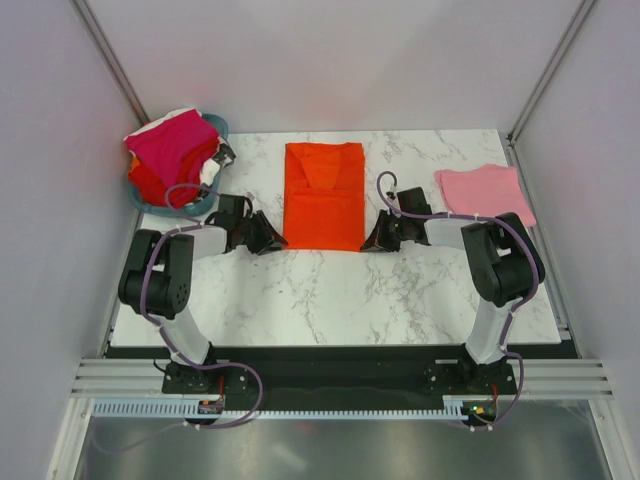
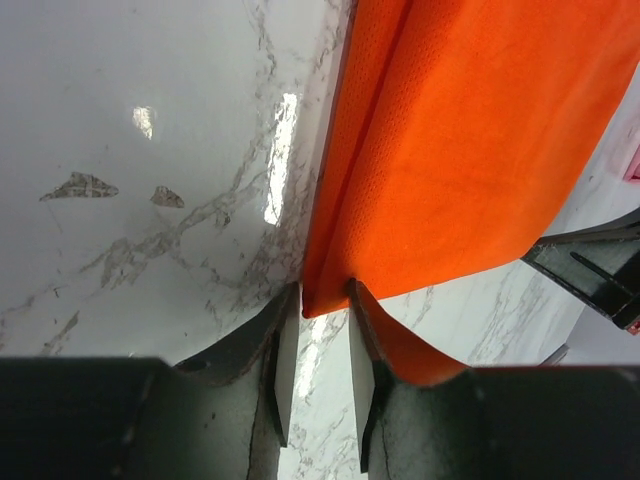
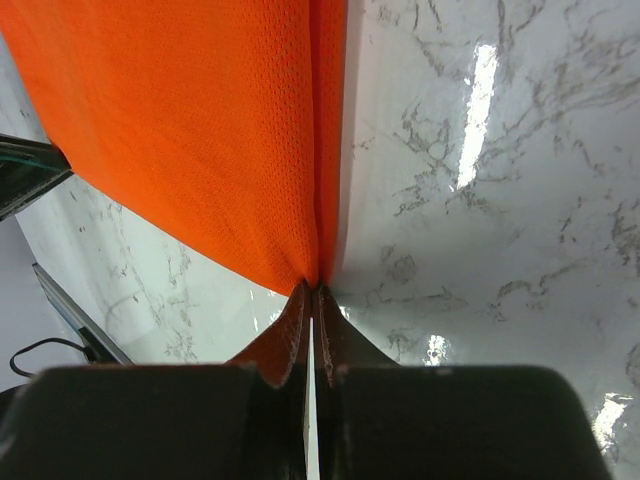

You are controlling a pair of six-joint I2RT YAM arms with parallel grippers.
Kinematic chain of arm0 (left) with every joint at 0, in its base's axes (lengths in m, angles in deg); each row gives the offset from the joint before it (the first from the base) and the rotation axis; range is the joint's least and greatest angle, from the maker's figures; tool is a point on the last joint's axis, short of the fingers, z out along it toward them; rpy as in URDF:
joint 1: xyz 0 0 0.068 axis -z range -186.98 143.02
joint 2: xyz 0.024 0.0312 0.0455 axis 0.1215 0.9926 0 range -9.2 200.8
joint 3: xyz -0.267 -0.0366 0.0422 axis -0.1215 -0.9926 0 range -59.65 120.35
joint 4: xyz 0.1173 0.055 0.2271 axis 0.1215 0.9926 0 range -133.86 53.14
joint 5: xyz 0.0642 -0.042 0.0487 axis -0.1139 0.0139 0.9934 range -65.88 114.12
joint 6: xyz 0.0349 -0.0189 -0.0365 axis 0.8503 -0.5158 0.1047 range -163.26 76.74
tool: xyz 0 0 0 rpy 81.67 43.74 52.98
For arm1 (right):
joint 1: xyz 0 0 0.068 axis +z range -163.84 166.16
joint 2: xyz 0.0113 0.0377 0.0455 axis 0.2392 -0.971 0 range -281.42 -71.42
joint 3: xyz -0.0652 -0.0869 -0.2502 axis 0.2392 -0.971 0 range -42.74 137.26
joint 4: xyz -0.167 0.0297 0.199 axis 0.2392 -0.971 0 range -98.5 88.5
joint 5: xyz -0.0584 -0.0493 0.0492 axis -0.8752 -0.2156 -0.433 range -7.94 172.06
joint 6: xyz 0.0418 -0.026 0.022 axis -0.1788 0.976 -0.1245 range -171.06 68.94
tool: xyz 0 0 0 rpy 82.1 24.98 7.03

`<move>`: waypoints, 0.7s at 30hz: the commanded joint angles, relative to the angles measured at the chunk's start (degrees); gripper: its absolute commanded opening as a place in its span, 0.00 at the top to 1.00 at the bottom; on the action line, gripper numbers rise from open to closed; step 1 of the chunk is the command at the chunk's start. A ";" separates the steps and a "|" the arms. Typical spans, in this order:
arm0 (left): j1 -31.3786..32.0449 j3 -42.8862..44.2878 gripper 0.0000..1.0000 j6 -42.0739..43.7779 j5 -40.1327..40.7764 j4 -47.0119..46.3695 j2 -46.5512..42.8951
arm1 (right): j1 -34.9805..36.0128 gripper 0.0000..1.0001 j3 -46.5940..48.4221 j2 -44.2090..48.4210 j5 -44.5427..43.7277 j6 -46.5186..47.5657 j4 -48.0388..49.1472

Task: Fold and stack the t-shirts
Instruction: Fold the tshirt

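The bright orange-red t-shirt (image 1: 323, 195) lies on the table as a folded rectangle, its hem toward me. My left gripper (image 1: 268, 240) is at its near left corner. In the left wrist view the jaws (image 2: 325, 300) stand apart, with the shirt's corner (image 2: 470, 150) between the fingertips and not pinched. My right gripper (image 1: 375, 240) is at the near right corner. In the right wrist view it (image 3: 313, 290) is shut on the edge of the orange cloth (image 3: 200, 130). A light pink t-shirt (image 1: 484, 192) lies folded at the far right.
A teal basket (image 1: 205, 203) at the far left holds a pile of magenta, red and white shirts (image 1: 172, 150). The marble table (image 1: 330, 290) ends at a black strip near the arm bases. Walls stand close on both sides.
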 commanded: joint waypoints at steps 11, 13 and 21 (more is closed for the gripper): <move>0.85 -2.70 0.98 -0.35 -1.68 -5.99 1.51 | 0.22 1.00 1.06 0.53 0.56 0.06 0.57; 0.85 -3.75 0.98 -0.35 -1.33 -5.90 0.37 | 0.22 1.00 0.53 2.28 0.65 0.06 0.22; 1.56 -10.42 0.98 -0.09 -2.73 -4.93 -10.68 | 0.22 1.00 -5.53 11.68 1.17 1.56 -1.54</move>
